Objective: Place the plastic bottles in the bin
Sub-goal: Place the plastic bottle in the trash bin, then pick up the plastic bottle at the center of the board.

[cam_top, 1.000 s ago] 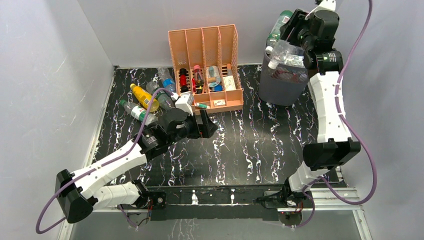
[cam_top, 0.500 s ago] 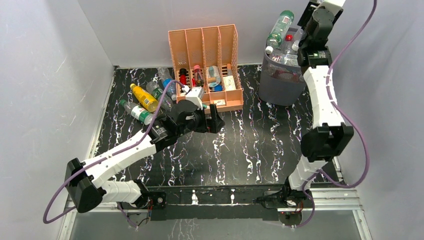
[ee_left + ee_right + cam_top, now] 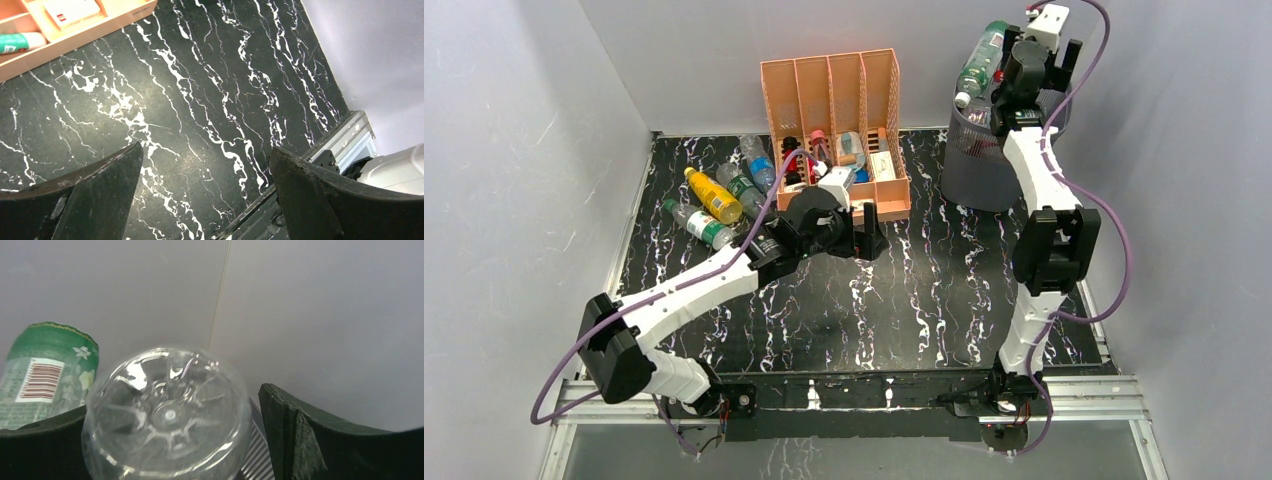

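Several plastic bottles lie at the table's back left: a yellow one (image 3: 712, 195), a green-capped clear one (image 3: 698, 224) and a blue-labelled one (image 3: 759, 163). The dark mesh bin (image 3: 980, 165) stands at the back right with a green bottle (image 3: 980, 58) sticking out of it. My right gripper (image 3: 175, 400) hovers over the bin, open. The base of a clear bottle (image 3: 167, 415) sits between its fingers, with a gap to the right finger (image 3: 320, 440). My left gripper (image 3: 871, 226) hangs open and empty above the table's middle (image 3: 206, 150).
A peach four-slot organizer (image 3: 836, 100) with small items stands at the back centre, just behind the left gripper; its front edge (image 3: 75, 35) shows in the left wrist view. Grey walls enclose the table. A metal rail (image 3: 874, 395) runs along the near edge.
My right gripper has opened around the clear bottle over the bin and its arm has swung left toward the table's middle. The left arm has moved right, away from the bottle pile.
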Robot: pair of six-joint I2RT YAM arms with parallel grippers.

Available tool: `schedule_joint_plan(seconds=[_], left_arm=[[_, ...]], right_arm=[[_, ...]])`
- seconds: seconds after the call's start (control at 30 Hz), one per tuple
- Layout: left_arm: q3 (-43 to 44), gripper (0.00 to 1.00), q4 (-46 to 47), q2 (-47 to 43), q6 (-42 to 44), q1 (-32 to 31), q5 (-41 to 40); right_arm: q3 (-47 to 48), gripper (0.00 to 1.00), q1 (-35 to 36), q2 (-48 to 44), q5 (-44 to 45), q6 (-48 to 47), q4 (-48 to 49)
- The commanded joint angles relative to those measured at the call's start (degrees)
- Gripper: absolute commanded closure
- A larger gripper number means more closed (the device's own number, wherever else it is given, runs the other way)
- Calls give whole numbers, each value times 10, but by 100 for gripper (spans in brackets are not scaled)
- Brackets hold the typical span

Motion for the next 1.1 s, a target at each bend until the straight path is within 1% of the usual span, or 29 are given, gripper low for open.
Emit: schedule_joint_plan(seconds=[0.0,0.07,0.17,0.33,0.4,0.47,0.53,0.63,0.73,0.83,0.87,0.9,0.97,1.03,1.07], left_arm=[[38,2,26,-1,14,6,34],[51,2,29,-1,16,8,41],[85,2,18,27,24,11,43],[163,2,-32,76,54,20,9],[206,2,-56,107,63,29,-10],[241,2,-80,137,72,40,-23],[286,2,-119,175,78,50,-47],[354,2,-185,234,87,58,-84],[416,2,-241,284,96,59,-134],[491,2,-305,337,103,59,-198],[517,2,-324,353,105,59,-213],[540,2,-346,367,105,59,-225],[563,2,-356,382,107,59,-232],[554,2,-354,379,104,59,-234],[534,2,-346,363,98,59,-241]], right_arm=[[7,2,7,-58,4,48,2],[-3,2,7,-91,-31,88,-48],[-18,2,10,-151,-87,145,-116],[-16,2,20,-243,-232,224,-257],[-35,2,28,-290,-302,247,-292],[-88,2,31,-347,-392,275,-279],[-143,2,35,-408,-516,286,-241],[-218,2,40,-487,-651,322,-181],[-275,2,47,-546,-762,367,-119],[-316,2,54,-584,-856,411,-48],[-327,2,57,-594,-871,419,-27],[-334,2,62,-600,-872,421,-26],[-325,2,72,-599,-871,410,-54],[-298,2,79,-572,-877,407,-98],[-281,2,83,-547,-881,406,-123]])
